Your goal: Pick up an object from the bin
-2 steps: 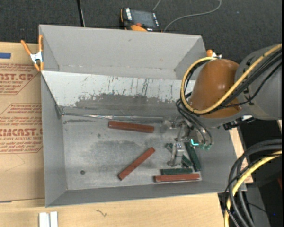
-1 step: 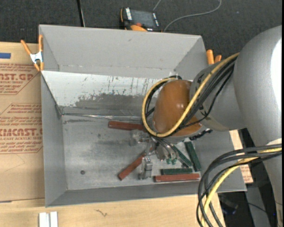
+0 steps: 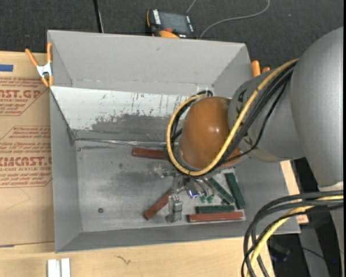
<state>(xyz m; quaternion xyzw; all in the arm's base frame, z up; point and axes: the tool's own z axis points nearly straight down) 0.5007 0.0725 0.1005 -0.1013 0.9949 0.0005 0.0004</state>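
Partway through, at a guess: down inside the bin (image 3: 104, 183) with the claw (image 3: 174, 208), low over the floor toward the near wall, beneath the orange wrist cover (image 3: 205, 133). Cannot tell whether wide or narrow, nor whether closed on anything. Nearest to it, a reddish-brown stick (image 3: 157, 206), lying aslant just beside on the view's left, perhaps touching; hard to say. Just to the other side, a reddish-brown bar (image 3: 216, 216) flat along the near wall, and beyond that a few dark green sticks (image 3: 235, 190) with small blue-and-white bits (image 3: 194, 194) close by. Farther back and apart, another reddish-brown stick (image 3: 147, 152). Done, judging by this: the reach down. Left to do: closing on one piece, probably the slanted stick as the nearest, then lifting clear of the bin.
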